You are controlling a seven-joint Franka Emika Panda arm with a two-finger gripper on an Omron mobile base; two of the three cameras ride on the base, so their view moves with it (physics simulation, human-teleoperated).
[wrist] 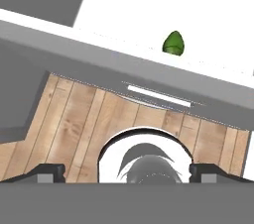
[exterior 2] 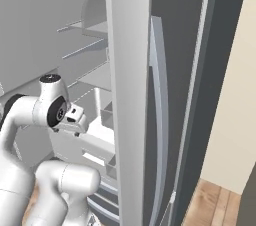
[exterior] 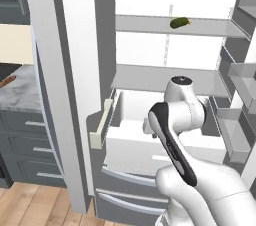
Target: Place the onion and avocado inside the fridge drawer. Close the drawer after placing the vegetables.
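Note:
The fridge drawer (exterior: 102, 126) stands pulled out below the lower shelf, a white box with a cream side edge. In the hand view I look down into its white inside (wrist: 129, 5), where the avocado (wrist: 173, 43) lies as a small green ball. My gripper (wrist: 127, 172) hangs above the drawer's front edge, open, with nothing between its two dark fingertips (wrist: 47, 172). In the right base view the hand (exterior 2: 74, 118) sits low in front of the fridge shelves. My own arm hides the gripper in the left base view. The onion is out of view.
An elongated green pickle-like item (exterior: 180, 22) lies on an upper fridge shelf. Grey freezer drawer fronts (exterior: 127, 177) sit under the open drawer. The open fridge door (exterior 2: 130, 95) stands close on the right. A marble counter (exterior: 20, 92) lies left, and wood floor (wrist: 79, 119) below.

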